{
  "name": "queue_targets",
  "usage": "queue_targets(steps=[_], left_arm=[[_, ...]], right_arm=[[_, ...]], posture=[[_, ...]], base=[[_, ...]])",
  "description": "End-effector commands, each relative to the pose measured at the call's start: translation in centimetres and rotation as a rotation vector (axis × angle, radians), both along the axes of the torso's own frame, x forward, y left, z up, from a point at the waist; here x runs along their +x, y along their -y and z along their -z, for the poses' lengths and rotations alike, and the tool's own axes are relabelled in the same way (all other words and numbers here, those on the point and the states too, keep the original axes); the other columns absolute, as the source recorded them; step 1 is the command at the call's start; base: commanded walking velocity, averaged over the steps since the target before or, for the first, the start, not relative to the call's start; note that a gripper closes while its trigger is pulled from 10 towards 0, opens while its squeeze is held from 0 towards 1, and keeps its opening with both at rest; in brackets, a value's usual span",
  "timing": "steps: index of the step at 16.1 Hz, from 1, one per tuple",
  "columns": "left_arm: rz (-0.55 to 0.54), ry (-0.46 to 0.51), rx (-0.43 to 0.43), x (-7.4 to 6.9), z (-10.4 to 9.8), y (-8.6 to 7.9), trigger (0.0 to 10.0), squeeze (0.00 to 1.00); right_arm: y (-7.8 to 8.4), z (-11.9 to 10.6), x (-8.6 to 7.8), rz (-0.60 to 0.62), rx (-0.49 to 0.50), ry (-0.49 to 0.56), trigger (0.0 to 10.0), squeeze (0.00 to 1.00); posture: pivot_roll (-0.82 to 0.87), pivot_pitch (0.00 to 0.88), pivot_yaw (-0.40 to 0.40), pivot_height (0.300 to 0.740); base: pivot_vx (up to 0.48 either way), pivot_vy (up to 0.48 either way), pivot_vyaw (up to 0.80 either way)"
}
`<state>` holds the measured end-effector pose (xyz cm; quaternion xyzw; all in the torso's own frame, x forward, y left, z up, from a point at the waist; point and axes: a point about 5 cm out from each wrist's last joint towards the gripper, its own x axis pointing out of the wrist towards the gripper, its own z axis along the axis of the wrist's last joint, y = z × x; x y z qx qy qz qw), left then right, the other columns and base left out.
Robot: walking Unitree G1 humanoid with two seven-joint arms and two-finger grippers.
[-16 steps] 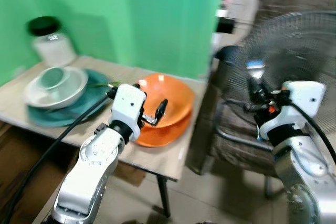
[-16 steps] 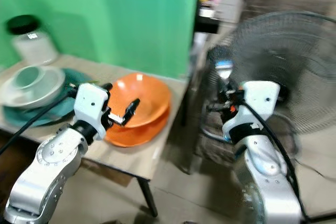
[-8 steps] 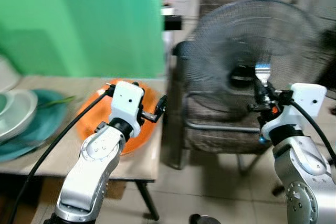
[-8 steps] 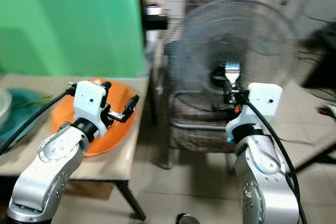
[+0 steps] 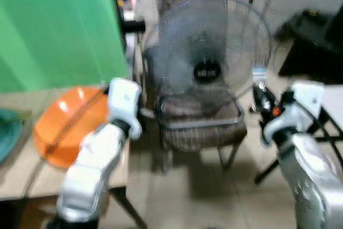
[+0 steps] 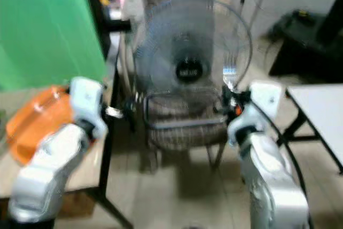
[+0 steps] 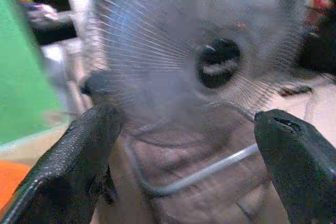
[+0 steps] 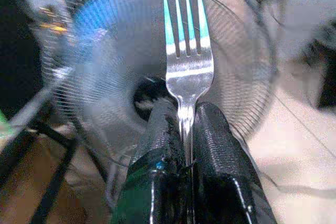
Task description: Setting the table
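My right gripper (image 8: 186, 129) pinched the fork (image 8: 186, 69), tines up; my left gripper (image 7: 184, 145) gaped wide, empty; everything blurred, fan (image 5: 206, 52) hazy.

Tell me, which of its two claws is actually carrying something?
The right gripper: its jaws are shut on a fork, tines pointing away from the wrist. The left gripper has its jaws spread wide with nothing between them.

**Both arms were up**

The right gripper (image 8: 186, 129) was raised in front, its two black fingers pinched tight on a fork (image 8: 185, 61). The left gripper (image 7: 178, 145) was raised too, fingers spread wide apart.
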<state>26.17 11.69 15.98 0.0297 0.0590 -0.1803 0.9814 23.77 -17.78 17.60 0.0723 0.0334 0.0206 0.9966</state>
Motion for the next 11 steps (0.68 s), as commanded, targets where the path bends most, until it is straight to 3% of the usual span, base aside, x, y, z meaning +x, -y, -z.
queue_targets(steps=[1,5,7,8,10,11], left_arm=[[-0.046,0.051,0.011,0.3,-0.9,-0.8,10.0,0.0],[-0.105,0.096,0.059,0.7,-1.2,-1.7,10.0,0.0],[-0.137,0.112,0.041,0.9,-1.4,-2.0,10.0,0.0],[-0.144,0.119,0.032,1.0,-1.5,-2.2,10.0,0.0],[-0.14,0.121,0.028,1.0,-1.5,-2.5,10.0,0.0],[-0.143,0.121,0.031,1.0,-1.5,-2.6,10.0,0.0]], right_arm=[[-0.4,-0.4,0.1,-0.016,0.008,0.009,10.0,0.0],[-0.3,-0.6,0.4,0.005,-0.087,0.016,10.0,0.0],[-0.2,-0.9,0.5,0.025,-0.074,0.052,10.0,0.0],[0.2,-1.0,0.6,0.116,-0.098,0.067,10.0,0.0],[-0.3,-0.6,1.0,0.046,-0.076,0.05,10.0,0.0],[-0.2,-0.7,1.1,0.079,-0.089,0.071,10.0,0.0]], posture=[[0.09,0.0,0.042,0.74],[0.09,0.0,0.044,0.74],[0.09,0.0,0.044,0.74],[0.09,0.0,0.044,0.74],[0.1,0.0,0.044,0.74],[0.1,0.0,0.044,0.74]], base=[[0.0,0.0,-0.77],[0.0,0.0,-0.78],[0.0,0.0,-0.79],[0.0,0.0,-0.8],[0.0,0.0,0.0],[0.259,0.0,0.0]])
